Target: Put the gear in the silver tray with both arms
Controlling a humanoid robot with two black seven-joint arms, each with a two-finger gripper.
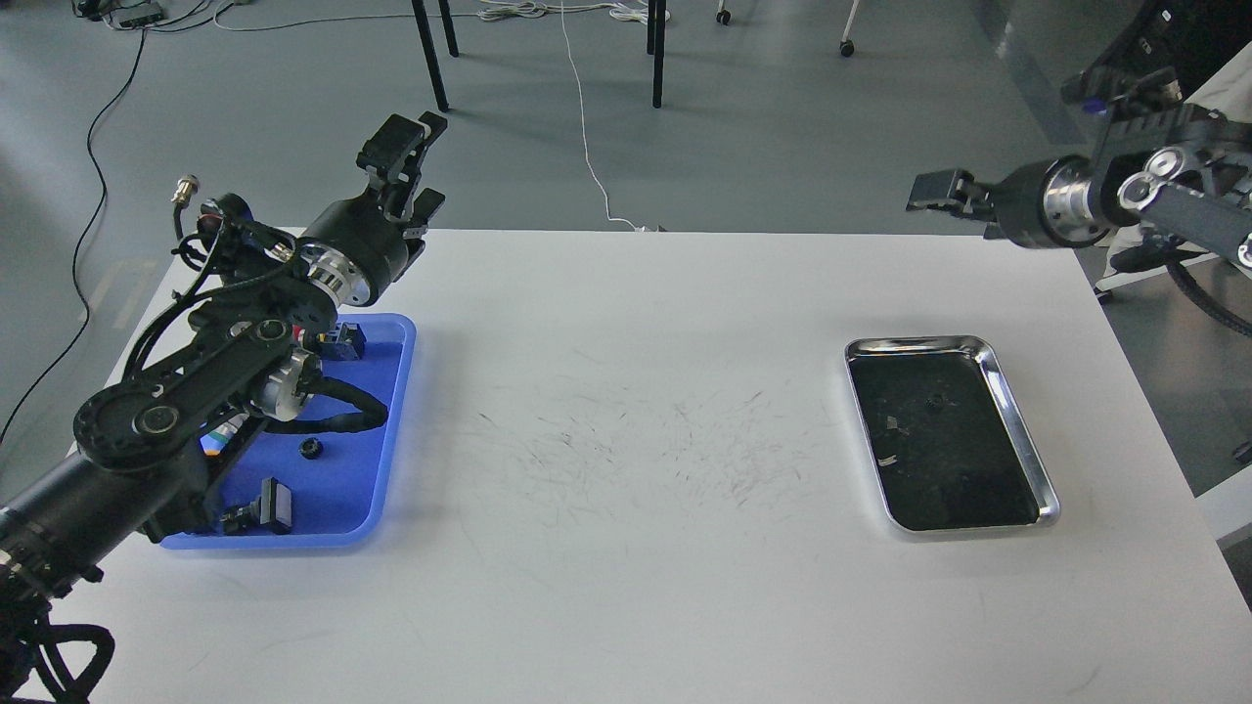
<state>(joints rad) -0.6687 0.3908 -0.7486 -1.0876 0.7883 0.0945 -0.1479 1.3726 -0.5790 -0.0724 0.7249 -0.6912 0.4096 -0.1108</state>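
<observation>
The left gripper point(416, 161) was raised above the far left corner of the white table point(626, 548), its two black fingers spread apart with nothing between them. The right gripper point(929, 191) hung off the far right side, pointing left and seen edge-on, so whether its fingers were parted could not be told.

Below the left arm lay one blue tray point(386, 469). In it sat one small dark gear point(311, 449) near the middle, one black block point(344, 340) at the far end, and one black part point(269, 508) at the near end; the arm hid the rest.

Well apart, on the right half of the table, lay one silver tray point(1022, 445). One small dark piece point(936, 400) rested on its dark bottom, too small to identify.
</observation>
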